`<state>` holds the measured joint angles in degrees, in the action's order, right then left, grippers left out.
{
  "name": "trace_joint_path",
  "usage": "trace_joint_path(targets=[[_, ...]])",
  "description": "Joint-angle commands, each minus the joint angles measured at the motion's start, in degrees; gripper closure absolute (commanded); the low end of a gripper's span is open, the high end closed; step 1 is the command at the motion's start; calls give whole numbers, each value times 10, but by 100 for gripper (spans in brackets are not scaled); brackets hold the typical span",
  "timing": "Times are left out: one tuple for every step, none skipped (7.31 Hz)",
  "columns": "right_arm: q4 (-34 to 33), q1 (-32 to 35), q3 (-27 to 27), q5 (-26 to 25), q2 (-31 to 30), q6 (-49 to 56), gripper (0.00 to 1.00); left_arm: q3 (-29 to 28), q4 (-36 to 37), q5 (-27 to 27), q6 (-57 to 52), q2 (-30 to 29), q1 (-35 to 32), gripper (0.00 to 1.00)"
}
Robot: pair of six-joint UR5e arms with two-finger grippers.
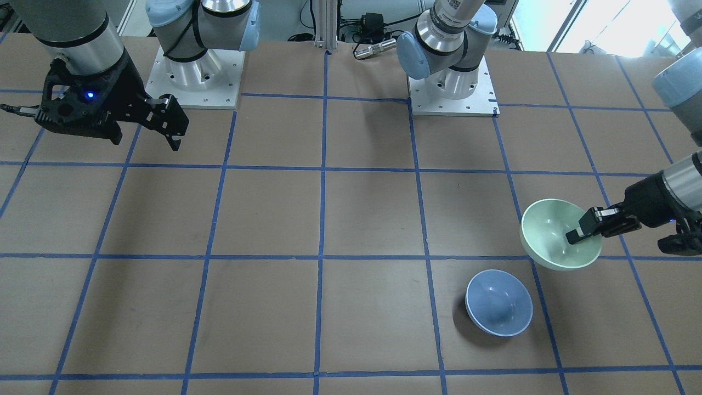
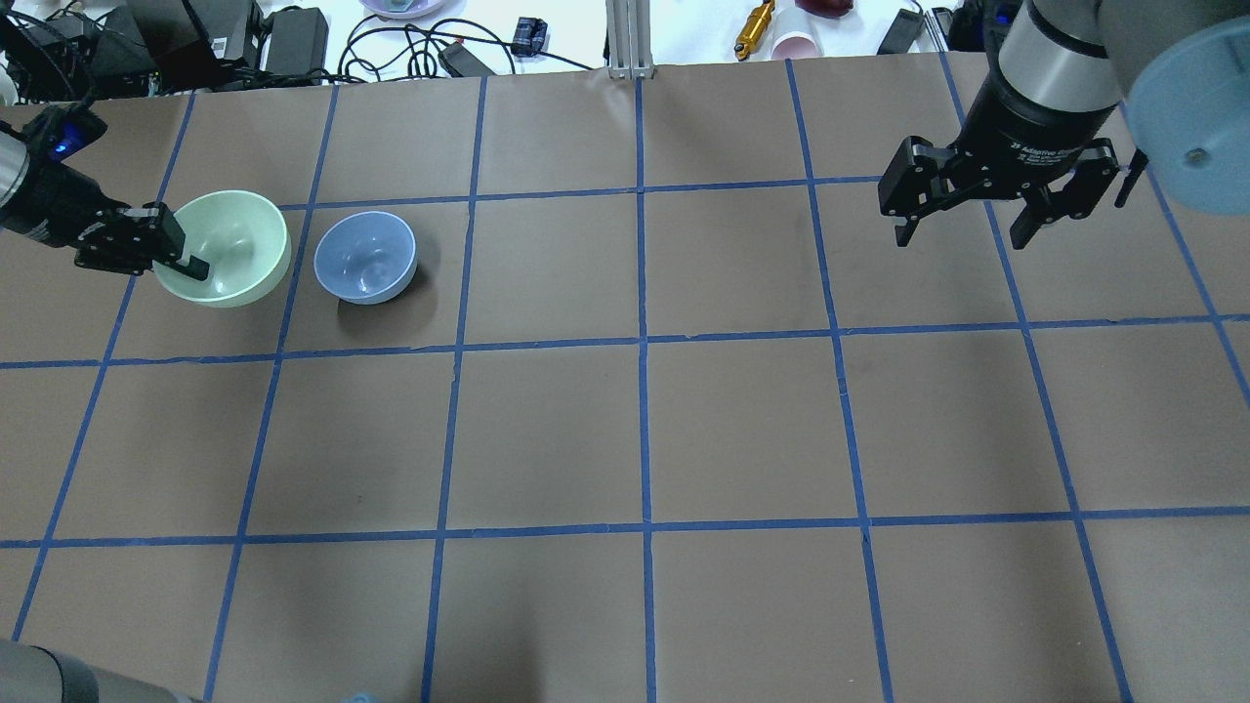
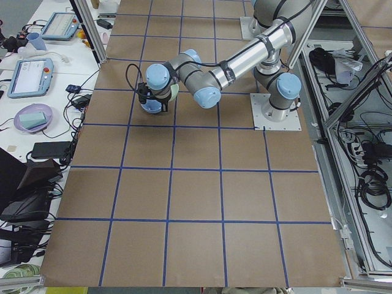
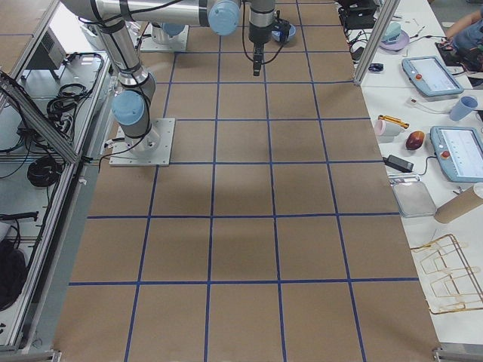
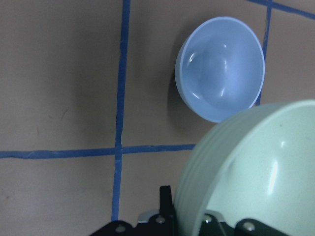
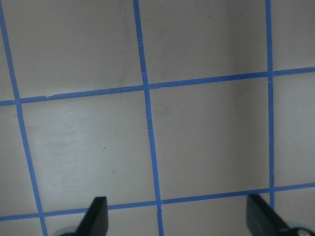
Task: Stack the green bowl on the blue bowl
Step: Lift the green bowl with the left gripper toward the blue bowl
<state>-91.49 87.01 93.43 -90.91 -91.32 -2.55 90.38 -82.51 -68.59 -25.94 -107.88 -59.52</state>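
The green bowl (image 2: 227,247) is held tilted, lifted off the table, by my left gripper (image 2: 176,262), which is shut on its rim with one finger inside the bowl. It shows also in the front view (image 1: 554,233) and fills the left wrist view's lower right (image 5: 256,172). The blue bowl (image 2: 365,256) stands upright on the table just beside it, also seen in the front view (image 1: 498,302) and the left wrist view (image 5: 221,66). My right gripper (image 2: 962,229) is open and empty, high over the far right of the table (image 1: 174,134).
The brown table (image 2: 645,430) carries a grid of blue tape lines. Cables, power bricks and small items lie beyond its far edge (image 2: 293,39). The arm bases (image 1: 192,71) stand on the robot's side.
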Motion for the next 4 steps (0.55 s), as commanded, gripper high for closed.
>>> trace_joint_path(targets=[[0, 0, 0, -1, 0, 0, 0, -25, 18, 20, 54, -31, -38, 100], [0, 0, 0, -1, 0, 0, 0, -28, 28, 40, 59, -44, -40, 100], [0, 0, 0, -1, 0, 0, 0, -28, 47, 50, 61, -54, -43, 100], [0, 0, 0, -1, 0, 0, 0, -28, 49, 49, 63, -57, -53, 100]])
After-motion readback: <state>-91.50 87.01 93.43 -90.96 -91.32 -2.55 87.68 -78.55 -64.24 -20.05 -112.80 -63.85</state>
